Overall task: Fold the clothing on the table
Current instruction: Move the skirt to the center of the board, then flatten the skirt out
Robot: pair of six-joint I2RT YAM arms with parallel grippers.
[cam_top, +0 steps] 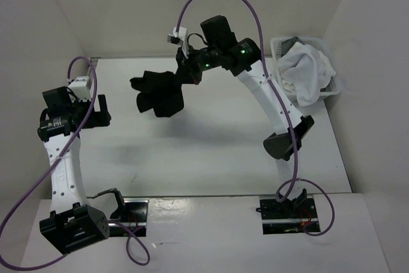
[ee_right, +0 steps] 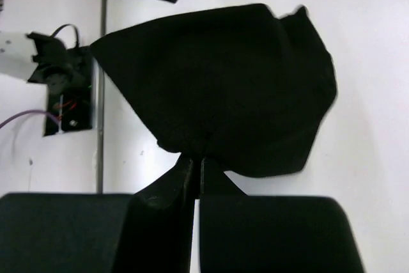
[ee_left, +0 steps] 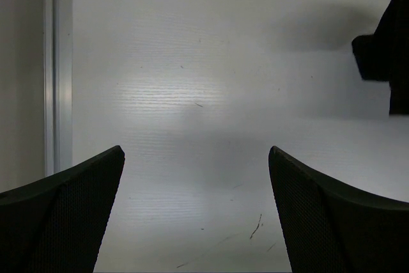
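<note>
1. The bench is bare white below both sets of fingers, with a metal rail off to the side of my left ones. That's plenty of room to lay something out flat.
2. The clothing is hanging in a crumpled black bunch straight off the tips of my right fingers. It's up off the bench, and you can see its shadow underneath.
3. My right fingers are clamped shut on a pinch of that fabric. My left fingers are spread wide with nothing in them, hovering well above the bench, with the garment well off to their right.
4. How I'd play it: don't try folding in mid-air. I'd guess it's best to bring it down so the loose end touches first, then drag it back so it spreads out. The left fingers could grab a second corner along the same edge. One pinch point alone will just drop it in a heap.
5. Writing or brands: none I can read anywhere. The fabric is plain matte black.
</note>
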